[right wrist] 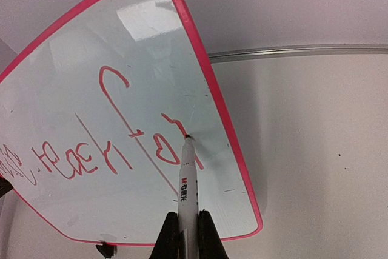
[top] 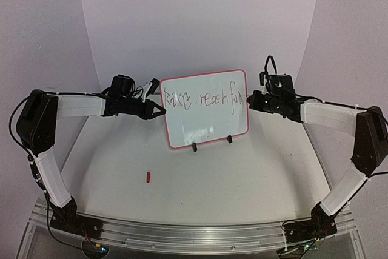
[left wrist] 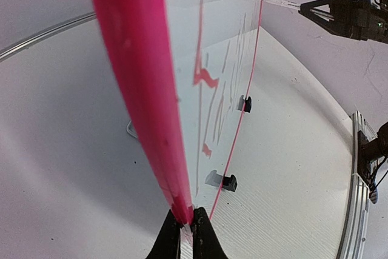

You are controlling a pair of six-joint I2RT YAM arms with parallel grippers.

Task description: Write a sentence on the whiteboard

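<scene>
The whiteboard (top: 206, 127), white with a red-pink frame, stands upright on two black clip feet (top: 194, 147) at the table's middle. The sentence (top: 203, 98) is one scrawled line across its upper part, reading roughly "Raise, reach for"; in the right wrist view its strokes (right wrist: 115, 150) look red. My left gripper (top: 162, 111) is shut on the board's left edge, the frame (left wrist: 139, 89) pinched between its jaws (left wrist: 187, 218). My right gripper (top: 251, 102) is shut on a white marker (right wrist: 189, 180), its tip touching the board at the line's right end, near the right frame.
A small red marker cap (top: 149, 177) lies on the table in front of the board, to the left. The curved white backdrop rises close behind the board. A metal rail (top: 182, 235) runs along the near edge between the arm bases.
</scene>
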